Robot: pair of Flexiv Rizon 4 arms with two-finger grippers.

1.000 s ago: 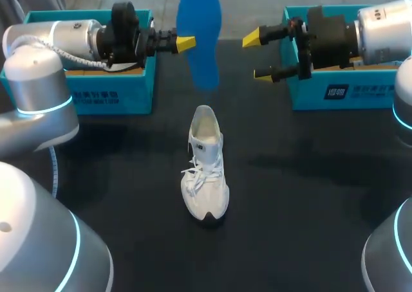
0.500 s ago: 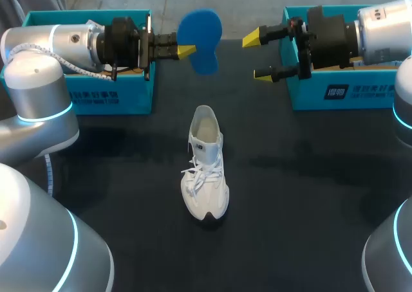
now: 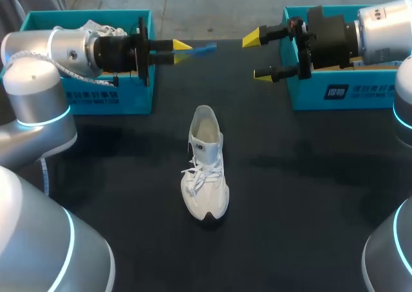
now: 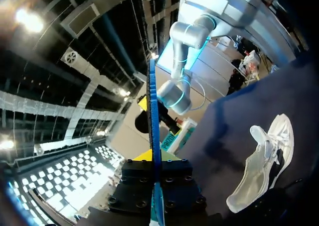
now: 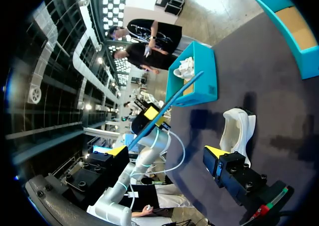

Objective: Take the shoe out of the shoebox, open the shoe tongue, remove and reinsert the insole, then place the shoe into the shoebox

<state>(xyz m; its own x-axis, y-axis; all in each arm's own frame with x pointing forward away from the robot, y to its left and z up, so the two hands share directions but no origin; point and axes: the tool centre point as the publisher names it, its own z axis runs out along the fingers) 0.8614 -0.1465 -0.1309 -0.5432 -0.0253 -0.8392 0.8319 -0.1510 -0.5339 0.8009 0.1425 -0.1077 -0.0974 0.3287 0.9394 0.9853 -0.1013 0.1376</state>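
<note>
The shoe point(image 3: 206, 166) was already out of its box, standing upright on the dark surface point(image 3: 309, 195) near the middle, heel toward the far edge and toe toward the robot. Its mouth gaped wide, so the tongue looked opened. The blue insole point(image 3: 203, 47) was out as well. The left gripper point(image 3: 181, 51) was clenched on one long side of it and held it in the air above the far side of the surface, well apart from the shoe, turned on edge so that it showed edge-on from above. By this reading the first half of the job was done. Left to do were sliding the insole back in and returning the shoe to a shoebox. The right gripper point(image 3: 256, 58) hung released and empty beside the right shoebox point(image 3: 360, 92), also well clear of the shoe. The left shoebox point(image 3: 96, 98) already held a second shoe point(image 3: 103, 28). Nothing lay between the insole and the shoe's opening. The likelier trouble was that the shoe stood unsupported and might slide or tip when the insole was pushed in, unless the free gripper steadied it.
</note>
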